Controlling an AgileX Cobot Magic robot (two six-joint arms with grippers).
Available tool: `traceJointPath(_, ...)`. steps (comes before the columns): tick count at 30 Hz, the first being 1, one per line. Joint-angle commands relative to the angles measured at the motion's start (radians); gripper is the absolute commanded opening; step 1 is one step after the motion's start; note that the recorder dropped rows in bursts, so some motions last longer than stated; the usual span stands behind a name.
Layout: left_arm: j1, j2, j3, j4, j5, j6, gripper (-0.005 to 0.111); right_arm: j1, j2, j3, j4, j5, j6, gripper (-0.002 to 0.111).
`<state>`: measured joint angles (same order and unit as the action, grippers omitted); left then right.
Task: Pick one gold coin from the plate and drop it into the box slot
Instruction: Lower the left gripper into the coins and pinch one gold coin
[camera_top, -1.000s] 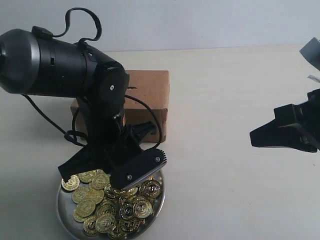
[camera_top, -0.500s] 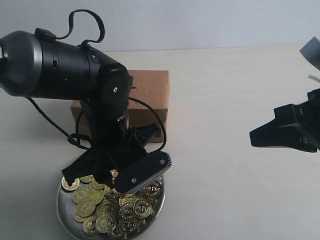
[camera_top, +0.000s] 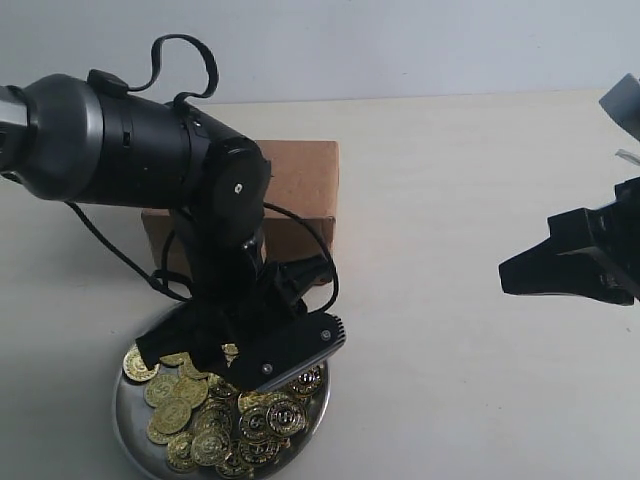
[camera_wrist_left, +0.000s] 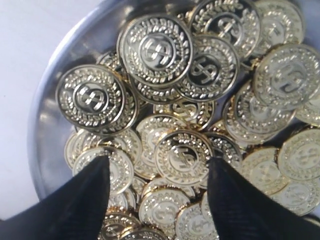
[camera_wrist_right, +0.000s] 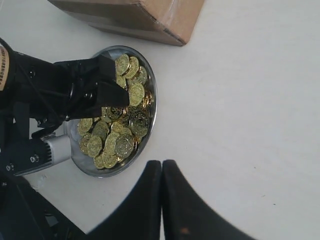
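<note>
Gold coins (camera_wrist_left: 155, 50) lie heaped in the plate (camera_wrist_left: 50, 150), bright and shiny. Each one is stamped with a dollar sign in the middle, a leafy wreath around it and a fine beaded edge. They overlap in several layers, some flat and some tipped against their neighbours, and they cover most of the dish, leaving only a strip of bare silver metal along the rim.

The plate (camera_top: 128, 432) sits at the near left of the desk (camera_top: 450, 380). My left gripper (camera_top: 215, 356) reaches down over the far side of the pile. Its two black fingers (camera_wrist_left: 75, 205) are spread wide apart, and one coin (camera_wrist_left: 183, 157) lies face up in the gap between them. My left gripper (camera_wrist_left: 157, 200) holds nothing, and I cannot tell whether the tips touch the heap.

The box (camera_top: 300, 180) is plain brown cardboard. It stands just beyond the plate on the far side, partly hidden behind my left arm.

My right gripper (camera_top: 520, 272) hangs at the right of the scene, well apart from the plate and the box. Its wrist camera shows the fingers of my right gripper (camera_wrist_right: 161, 167) pressed together with nothing between them, above bare desk beside the plate (camera_wrist_right: 154, 95) and the box (camera_wrist_right: 150, 17).
</note>
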<state>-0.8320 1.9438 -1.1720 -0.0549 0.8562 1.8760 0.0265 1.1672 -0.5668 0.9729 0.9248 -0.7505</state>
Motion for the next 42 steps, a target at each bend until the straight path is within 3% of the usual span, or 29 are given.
traceJointPath(1, -0.005, 0.011, -0.005, -0.011, 0.022, 0.005, 0.056, -0.004, -0.007, -0.009, 0.009, 0.004, -0.013, 0.000)
traceJointPath(32, -0.005, 0.057, -0.005, -0.011, 0.046, 0.001, 0.056, -0.004, -0.007, -0.009, 0.012, 0.014, -0.013, 0.000)
traceJointPath(39, -0.005, 0.056, -0.005, -0.011, 0.053, 0.001, 0.042, -0.004, -0.007, -0.009, 0.012, 0.014, -0.013, 0.000)
traceJointPath(42, -0.005, 0.056, -0.005, -0.011, 0.053, 0.001, 0.047, -0.004, -0.007, -0.009, 0.012, 0.014, -0.013, 0.000)
